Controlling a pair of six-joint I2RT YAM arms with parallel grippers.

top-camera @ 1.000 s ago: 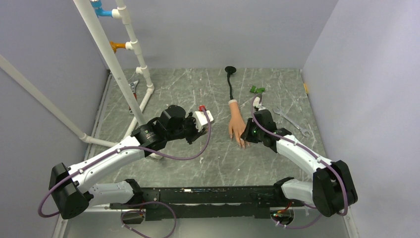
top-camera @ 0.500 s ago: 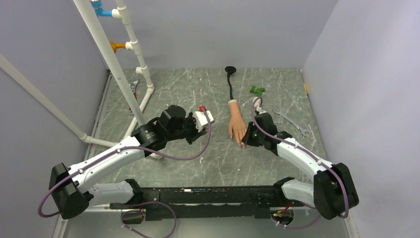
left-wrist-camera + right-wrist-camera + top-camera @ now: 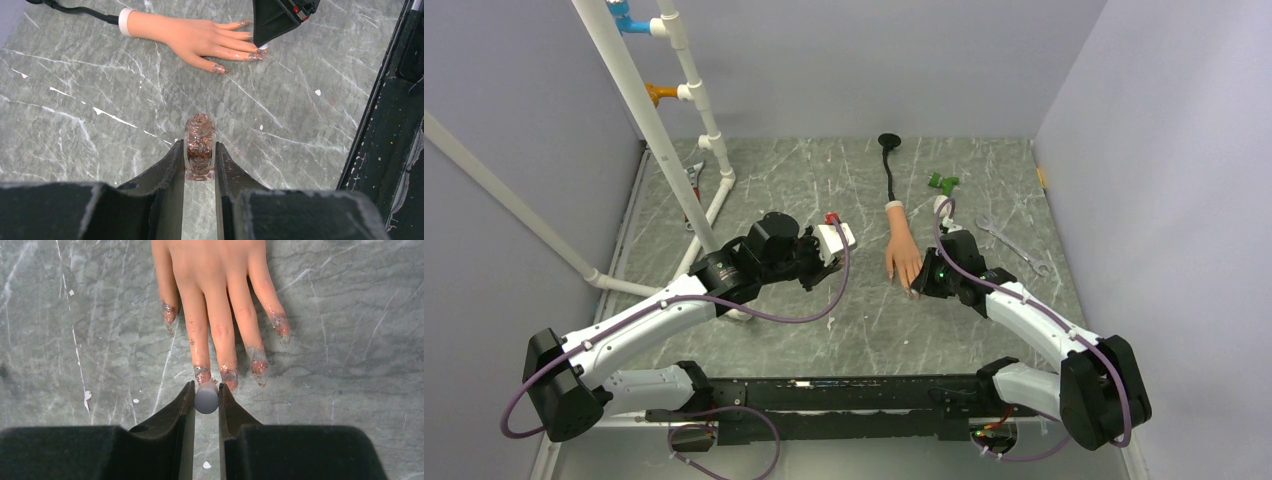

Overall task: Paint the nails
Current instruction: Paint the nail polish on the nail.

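Table (image 3: 864, 320): hand (image 3: 902, 252) at centre, nails (image 3: 202, 374) towards the arms. Cable (image 3: 889, 170) behind its wrist. Right gripper (image 3: 206, 390) just before the fingertips, cap (image 3: 206, 398) between its jaws. Left gripper (image 3: 200, 150), bottle (image 3: 199, 135) between its jaws, left of the hand, apart. Wrench (image 3: 1014, 243) right of the hand; pipes (image 3: 686, 100) at rear left.

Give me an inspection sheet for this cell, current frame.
Surface: grey-green marbled tabletop, white flecks.
Job's things: mannequin hand lying flat; nails glittery, polish smeared onto the fingertips.
Clutter: wrench and green fitting, far right.
Grippers: left gripper shut on glitter bottle; right gripper shut on grey cap, at the middle nails.
Cables: purple cables along both arms; black lead behind the hand.
Surroundings: white pipe frame on the left; plain walls.
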